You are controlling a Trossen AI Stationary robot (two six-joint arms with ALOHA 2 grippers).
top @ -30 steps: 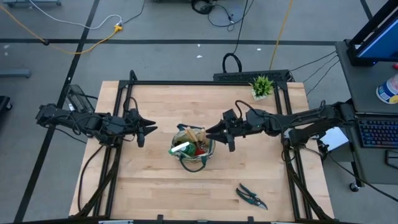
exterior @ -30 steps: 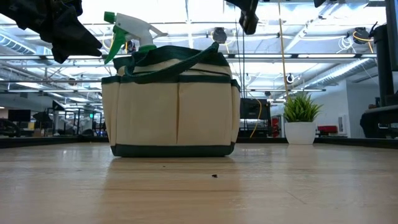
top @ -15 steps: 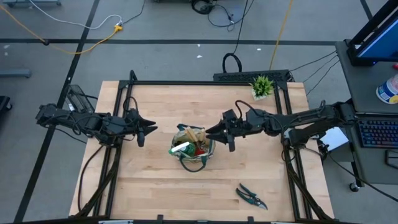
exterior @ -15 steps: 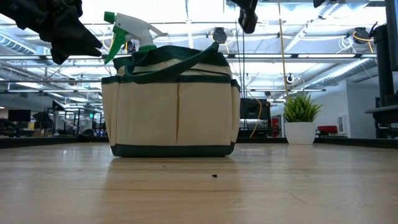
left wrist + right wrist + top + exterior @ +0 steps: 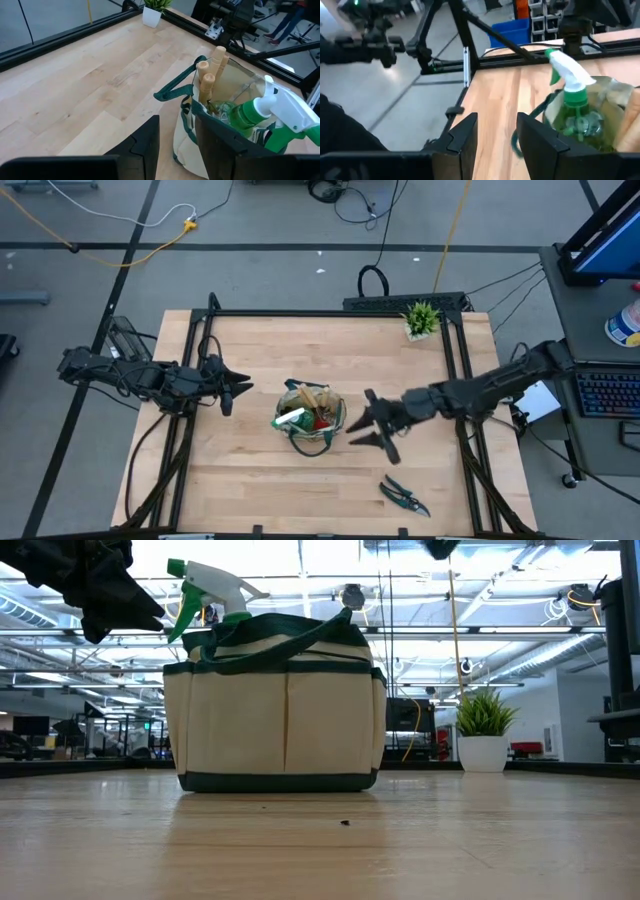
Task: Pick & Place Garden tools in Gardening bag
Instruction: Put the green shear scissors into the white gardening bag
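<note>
The khaki gardening bag (image 5: 308,421) with dark green trim stands upright on its base at the table's middle. It holds wooden-handled tools (image 5: 210,70), a red item (image 5: 321,422) and a green-and-white spray bottle (image 5: 205,590). Dark pruning shears (image 5: 404,496) lie flat on the table near the front right. My left gripper (image 5: 235,391) hovers open and empty left of the bag. My right gripper (image 5: 366,430) hovers open and empty just right of the bag, above the table. The bag also shows in the right wrist view (image 5: 600,115).
A small potted green plant (image 5: 421,318) stands at the table's far right corner. A black frame rail (image 5: 330,311) runs along the table's far edge. Bare wood lies in front of the bag and at the far left.
My right gripper has swung from beside the bag's far right toward the table's near edge, a little to the right, turning as it went. It now stands right of the bag's near side. The bag, shears and left arm have kept still.
</note>
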